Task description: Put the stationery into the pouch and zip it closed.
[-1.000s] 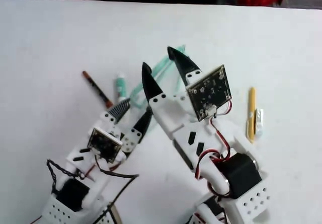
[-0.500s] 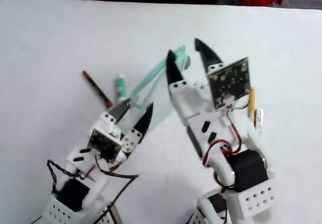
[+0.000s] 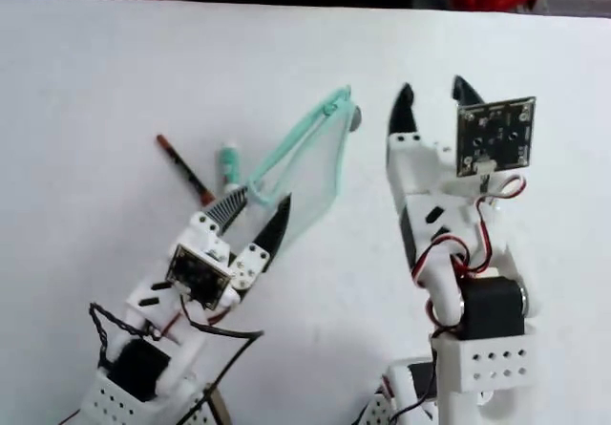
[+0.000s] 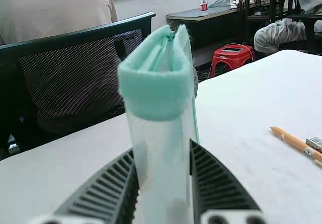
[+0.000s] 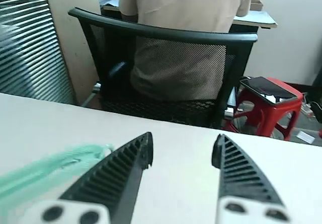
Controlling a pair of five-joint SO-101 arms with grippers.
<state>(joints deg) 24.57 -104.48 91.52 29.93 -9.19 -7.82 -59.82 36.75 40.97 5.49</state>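
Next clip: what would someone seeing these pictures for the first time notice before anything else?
The see-through pouch with its teal zipper edge stands out most, near the table's middle, one end clamped in the left gripper's jaws. Beside it the right gripper hangs open and empty, while a brown pen and a small green-and-white tube lie outside the pouch on the white table.

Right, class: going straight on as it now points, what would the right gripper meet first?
Probably nothing: the right gripper points over bare table toward the far edge. The pouch lies beside its line, seemingly clear.
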